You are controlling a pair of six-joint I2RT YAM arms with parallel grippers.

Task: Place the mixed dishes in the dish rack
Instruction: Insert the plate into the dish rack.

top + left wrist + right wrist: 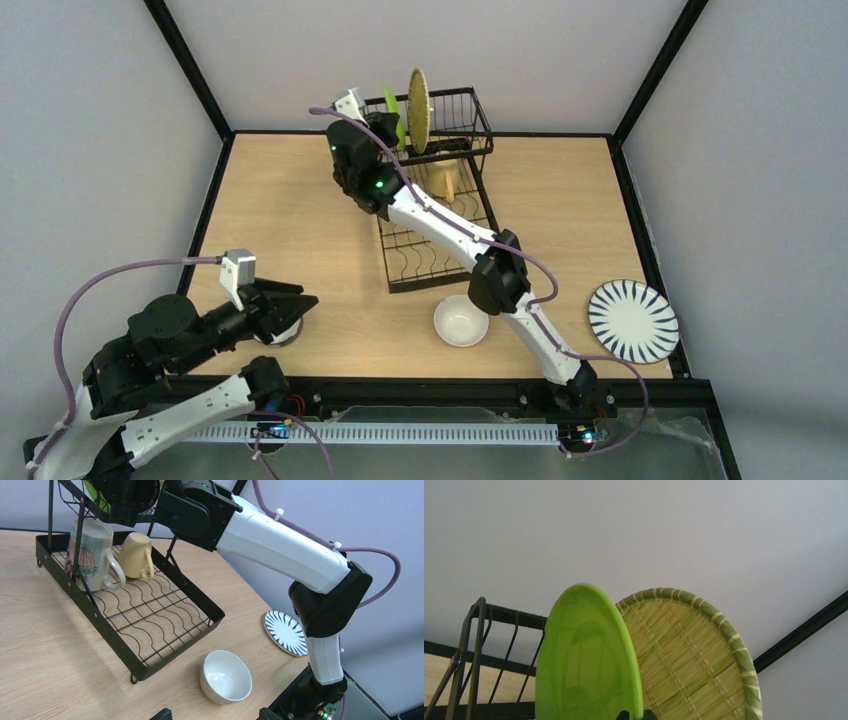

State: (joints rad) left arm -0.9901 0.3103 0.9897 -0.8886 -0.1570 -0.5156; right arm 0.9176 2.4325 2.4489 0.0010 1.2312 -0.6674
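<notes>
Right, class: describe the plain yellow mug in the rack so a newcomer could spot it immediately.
Find the big black wire dish rack. On its lower tray stand two mugs. Pick the pale yellow mug, plain, unlike the patterned white mug beside it.

Left pincer (300, 310) wide, right arm (440, 225) outstretched.

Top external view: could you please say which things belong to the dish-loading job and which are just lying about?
Job: dish rack, green plate, bamboo plate, yellow mug, patterned mug, white bowl, second bowl, striped plate.
Just there: purple cable, black frame.
</notes>
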